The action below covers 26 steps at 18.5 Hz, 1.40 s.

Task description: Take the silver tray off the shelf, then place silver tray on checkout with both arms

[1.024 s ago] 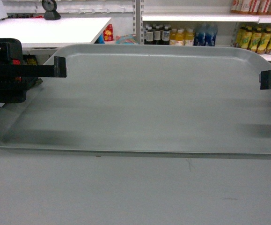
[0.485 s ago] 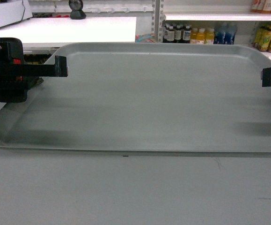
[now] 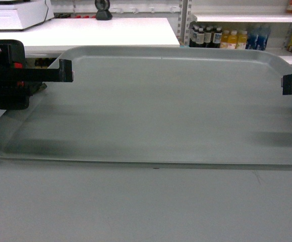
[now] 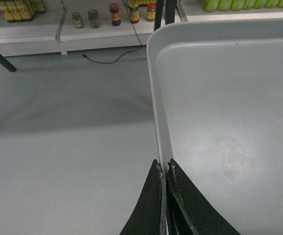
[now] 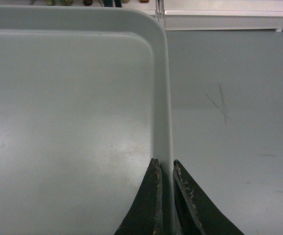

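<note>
Silver tray (image 3: 161,111) held level above the grey floor (image 4: 68,127), off the shelf. Left gripper (image 4: 163,169) pinches its left rim; right gripper (image 5: 164,169) pinches its right rim. White checkout surface (image 3: 85,33) stands behind, well apart from the tray.

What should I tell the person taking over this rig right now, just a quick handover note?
Left gripper: shut on the silver tray, pinching its left rim.
Right gripper: shut on the tray's right rim.
Tray: carried level between both arms, above bare floor, off the shelf.
Checkout: white-topped table ahead, to the upper left in the head view, beyond the tray.
Done: tray taken off the shelf.
Left: bring it over the checkout, lower it, open both grippers.
</note>
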Motion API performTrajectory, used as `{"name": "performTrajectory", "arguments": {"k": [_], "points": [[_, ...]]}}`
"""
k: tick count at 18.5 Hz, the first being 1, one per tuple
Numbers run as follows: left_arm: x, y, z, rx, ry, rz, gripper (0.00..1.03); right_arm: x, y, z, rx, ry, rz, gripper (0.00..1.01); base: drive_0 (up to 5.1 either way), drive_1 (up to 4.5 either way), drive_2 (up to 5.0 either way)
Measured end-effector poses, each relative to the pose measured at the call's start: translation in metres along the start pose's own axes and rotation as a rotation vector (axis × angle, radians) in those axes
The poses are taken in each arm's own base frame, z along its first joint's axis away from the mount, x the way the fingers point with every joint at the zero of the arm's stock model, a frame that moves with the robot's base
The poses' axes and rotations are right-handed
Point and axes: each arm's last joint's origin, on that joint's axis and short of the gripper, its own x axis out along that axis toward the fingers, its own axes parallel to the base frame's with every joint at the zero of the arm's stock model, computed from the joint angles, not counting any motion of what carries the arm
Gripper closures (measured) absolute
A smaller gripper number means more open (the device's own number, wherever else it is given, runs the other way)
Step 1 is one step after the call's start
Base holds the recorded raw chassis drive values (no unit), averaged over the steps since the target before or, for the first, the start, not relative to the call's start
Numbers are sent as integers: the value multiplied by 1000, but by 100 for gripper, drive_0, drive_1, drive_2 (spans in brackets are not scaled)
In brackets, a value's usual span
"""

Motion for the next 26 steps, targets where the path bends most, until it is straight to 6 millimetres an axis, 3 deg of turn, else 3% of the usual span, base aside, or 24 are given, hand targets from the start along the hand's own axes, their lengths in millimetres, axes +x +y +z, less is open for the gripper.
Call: {"name": "performTrajectory", "arguments": {"k": [22,26], "points": [[0,0,0,0,0,1,101,0,0,1,0,-4,1,98,-487,240,240],[0,2,0,-2,1,10,101,0,1,1,0,-5,3,98,0,0,0]]}}
